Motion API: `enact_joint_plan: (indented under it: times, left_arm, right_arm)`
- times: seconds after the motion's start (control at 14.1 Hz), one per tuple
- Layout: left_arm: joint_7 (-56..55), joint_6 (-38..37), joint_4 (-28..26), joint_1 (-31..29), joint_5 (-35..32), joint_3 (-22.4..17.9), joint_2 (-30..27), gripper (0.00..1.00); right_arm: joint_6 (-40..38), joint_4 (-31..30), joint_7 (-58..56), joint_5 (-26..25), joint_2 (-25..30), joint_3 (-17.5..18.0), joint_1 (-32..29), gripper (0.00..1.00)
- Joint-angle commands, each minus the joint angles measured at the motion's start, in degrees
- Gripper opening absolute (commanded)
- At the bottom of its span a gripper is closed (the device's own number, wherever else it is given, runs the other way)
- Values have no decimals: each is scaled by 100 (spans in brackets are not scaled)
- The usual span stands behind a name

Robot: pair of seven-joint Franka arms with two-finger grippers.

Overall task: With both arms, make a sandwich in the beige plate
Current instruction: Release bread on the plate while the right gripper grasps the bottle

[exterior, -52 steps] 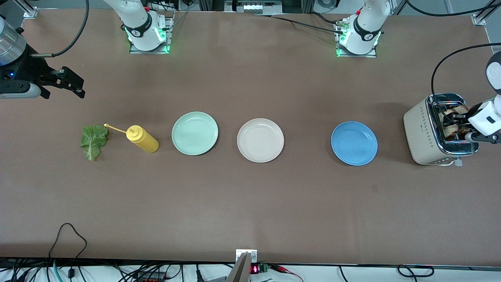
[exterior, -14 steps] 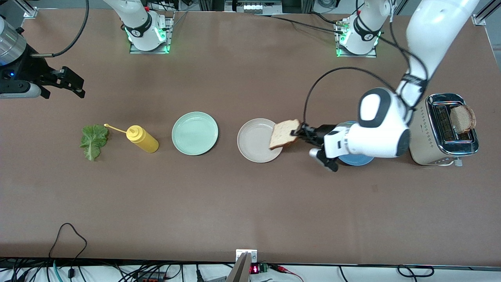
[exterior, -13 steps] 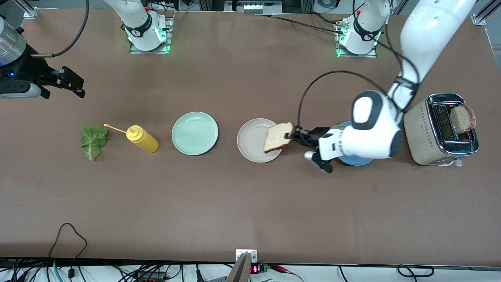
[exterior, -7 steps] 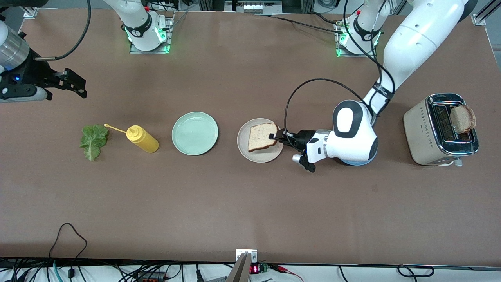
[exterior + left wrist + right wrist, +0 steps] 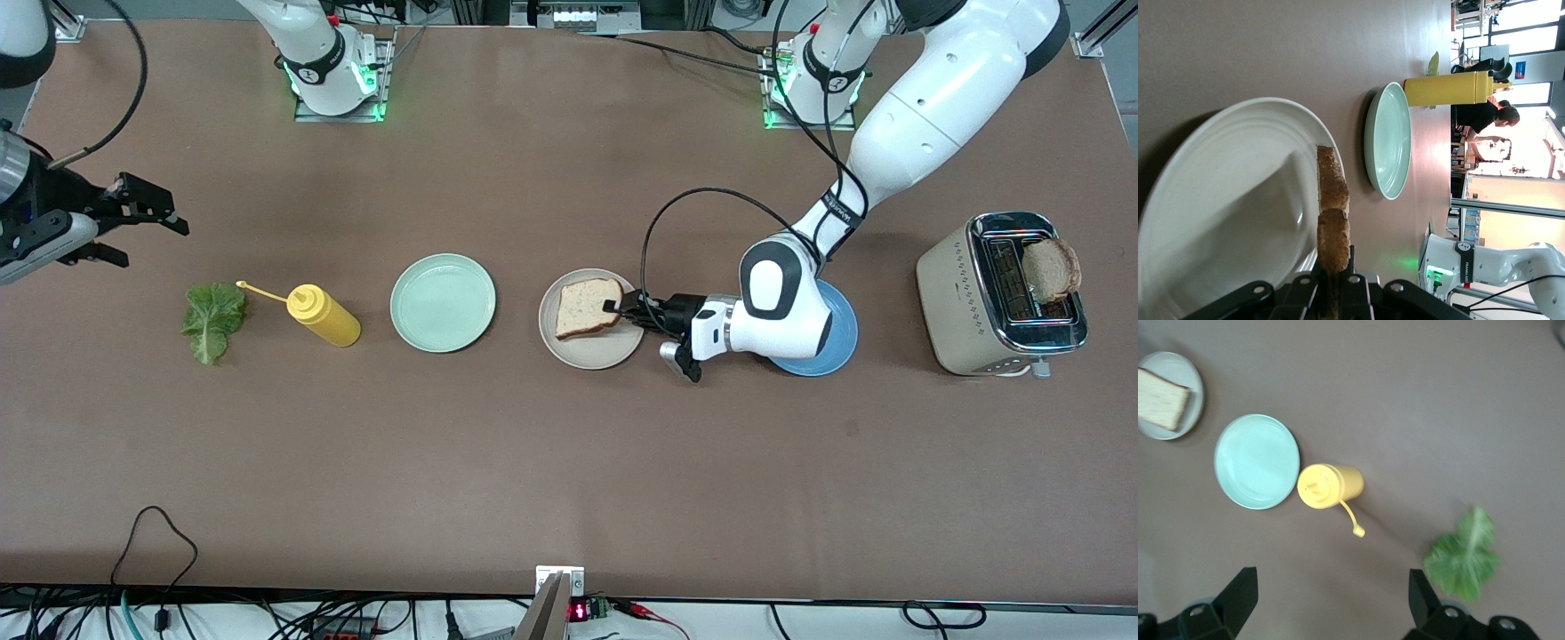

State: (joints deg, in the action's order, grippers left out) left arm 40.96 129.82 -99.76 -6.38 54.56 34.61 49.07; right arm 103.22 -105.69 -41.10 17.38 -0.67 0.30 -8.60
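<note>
A slice of bread point(image 5: 587, 308) lies flat, low over the beige plate point(image 5: 587, 352). My left gripper point(image 5: 613, 307) is shut on the slice's edge toward the left arm's end. In the left wrist view the slice point(image 5: 1333, 213) shows edge-on between the jaws point(image 5: 1335, 293), with the plate point(image 5: 1225, 200) under it. A second slice point(image 5: 1051, 269) stands in the toaster point(image 5: 969, 302). The lettuce leaf point(image 5: 213, 320) lies on the table at the right arm's end. My right gripper point(image 5: 153, 245) hangs open and empty over the table beside the leaf point(image 5: 1465, 557), its fingers point(image 5: 1238, 593) wide apart.
A yellow squeeze bottle point(image 5: 324, 316) lies between the lettuce and the mint-green plate point(image 5: 443, 302). The blue plate point(image 5: 840, 342) is partly covered by the left arm's wrist. The right wrist view also shows the bottle point(image 5: 1328, 485) and mint-green plate point(image 5: 1257, 461).
The left gripper pulled the slice from the toaster, carried it across, and lowered it flat over the beige plate. The right gripper has shifted slightly toward the lettuce.
</note>
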Motion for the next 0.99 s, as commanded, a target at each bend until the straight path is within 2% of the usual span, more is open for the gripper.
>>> enact_joint_plan:
  times: [0.0,0.07,0.14,0.43,0.57,0.92]
  left_arm:
    - [299,52,0,-21,231,45,102,58]
    - [351,174,0,-4,187,28,67,97]
    - [377,262,-8,-21,56,-16,-81,100]
    - [-140,184,-17,-47,-2129,-60,-819,100]
    - [-517,-87,-17,-83,-2711,-86,-1048,100]
    - [-1905,-1202,88,-109,-5019,-157,-1795,100]
  right_arm:
    - [540,-855,-1798,1149,85,58,-606,100]
    - [576,-1014,-2528,1615,-19,50,-817,100]
    - [568,-1076,-3266,2028,-212,50,-993,100]
    - [270,-1086,-5991,3496,-1257,50,-1530,100]
    - [-133,-1077,-7082,4113,-1855,50,-1688,100]
    - [-908,-1007,-8912,4888,-2875,50,-1829,100]
